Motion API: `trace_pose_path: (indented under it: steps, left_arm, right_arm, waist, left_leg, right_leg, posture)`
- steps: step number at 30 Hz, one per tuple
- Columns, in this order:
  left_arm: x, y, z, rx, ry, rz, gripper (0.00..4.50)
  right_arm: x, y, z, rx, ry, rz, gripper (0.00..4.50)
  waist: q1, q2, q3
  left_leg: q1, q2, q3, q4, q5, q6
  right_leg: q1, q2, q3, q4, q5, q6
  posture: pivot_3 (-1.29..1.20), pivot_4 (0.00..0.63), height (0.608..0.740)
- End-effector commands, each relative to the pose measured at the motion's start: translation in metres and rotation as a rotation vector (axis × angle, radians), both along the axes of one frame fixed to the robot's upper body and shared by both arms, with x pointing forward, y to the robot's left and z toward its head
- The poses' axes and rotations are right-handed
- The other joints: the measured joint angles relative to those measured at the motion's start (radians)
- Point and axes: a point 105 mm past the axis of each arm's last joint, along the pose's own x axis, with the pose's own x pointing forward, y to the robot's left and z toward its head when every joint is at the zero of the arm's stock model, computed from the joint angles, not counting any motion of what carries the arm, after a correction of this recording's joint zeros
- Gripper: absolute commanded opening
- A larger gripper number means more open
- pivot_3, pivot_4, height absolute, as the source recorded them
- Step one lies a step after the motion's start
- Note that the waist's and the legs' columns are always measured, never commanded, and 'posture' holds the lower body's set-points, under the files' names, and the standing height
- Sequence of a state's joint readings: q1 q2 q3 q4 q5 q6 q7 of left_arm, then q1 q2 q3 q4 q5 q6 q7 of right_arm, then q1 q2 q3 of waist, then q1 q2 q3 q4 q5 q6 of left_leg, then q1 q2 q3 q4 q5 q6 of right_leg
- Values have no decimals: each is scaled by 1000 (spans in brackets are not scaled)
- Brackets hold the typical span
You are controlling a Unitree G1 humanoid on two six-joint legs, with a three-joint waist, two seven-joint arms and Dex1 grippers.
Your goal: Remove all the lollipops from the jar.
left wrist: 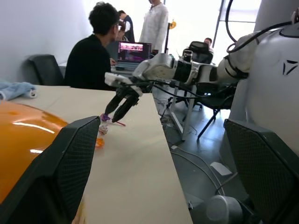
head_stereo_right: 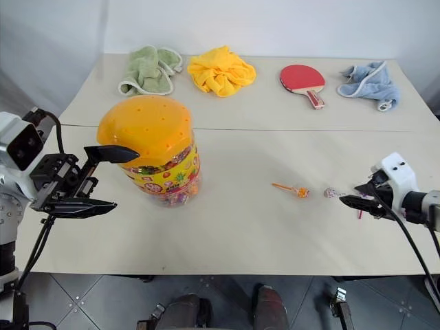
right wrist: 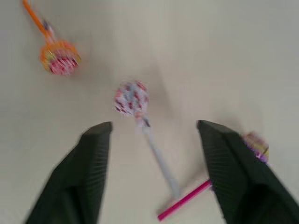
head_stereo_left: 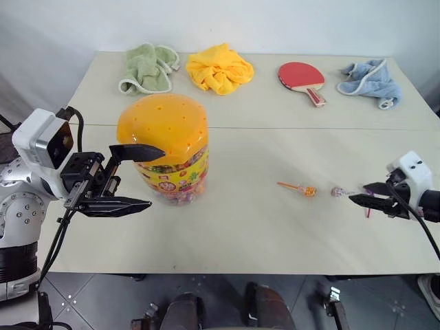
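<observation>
Left hand: my left hand (head_stereo_left: pixel 141 177) sits at the frame's left, fingers spread beside the jar (head_stereo_left: pixel 168 148), gripping nothing.
Jar: left of centre on the worktop (head_stereo_left: pixel 275 227), orange lid on.
Right hand: my right hand (head_stereo_left: pixel 363 194) at the right edge, spread and empty.
Lollipops: three on the worktop, right of centre: orange-stick lollipop (right wrist: pixel 57 55), white-stick lollipop (right wrist: pixel 132 99), magenta-stick lollipop (right wrist: pixel 256 144) beside a finger.
</observation>
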State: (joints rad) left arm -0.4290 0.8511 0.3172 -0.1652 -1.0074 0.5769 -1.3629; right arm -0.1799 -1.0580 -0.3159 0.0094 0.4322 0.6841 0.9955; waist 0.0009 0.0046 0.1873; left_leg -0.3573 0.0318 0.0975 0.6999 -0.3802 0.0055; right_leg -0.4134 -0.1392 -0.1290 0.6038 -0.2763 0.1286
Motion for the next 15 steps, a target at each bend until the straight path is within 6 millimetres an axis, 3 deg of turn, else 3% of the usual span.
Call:
trace_pose_path:
  steps: [1, 2, 7, 11, 15]
  left_arm:
    - [6, 16, 8, 11, -33, 142, 4500]
    - [7, 23, 8, 19, -34, 180, 4500]
    - [16, 62, -11, 125, -13, 415, 4500]
    - [17, 87, -37, 211, 11, 548, 4500]
    - [15, 94, -79, 246, 29, 676, 4500]
  right_arm:
    - [-11, 25, 43, 123, -241, 243, 4178]
    - [-16, 33, 49, 175, -263, 298, 4476]
    - [-19, 80, 61, 278, -391, 518, 4476]
    - [-24, 122, 47, 288, -404, 692, 4476]
    - [-21, 158, 12, 279, -424, 799, 4476]
  waist:
    - [0, 0, 0]
    - [0, 0, 0]
    - [-4, 0, 0]
    - [0, 1, 0]
    - [-3, 0, 0]
  left_leg:
    - [0, 0, 0, 0, 0, 0]
    - [0, 0, 0, 0, 0, 0]
    - [4, 1, 1, 0, 0, 0]
    - [4, 0, 1, 0, 0, 0]
    - [3, 1, 1, -2, -2, -1]
  right_leg:
    - [0, 0, 0, 0, 0, 0]
    - [0, 0, 0, 0, 0, 0]
    - [3, 1, 1, 1, 0, 0]
    - [3, 1, 2, 1, 0, 0]
    - [0, 1, 1, 2, 0, 0]
  posture:
    - [0, 150, 740]
    - [0, 150, 740]
    - [0, 150, 740]
    - [0, 150, 740]
    - [0, 150, 740]
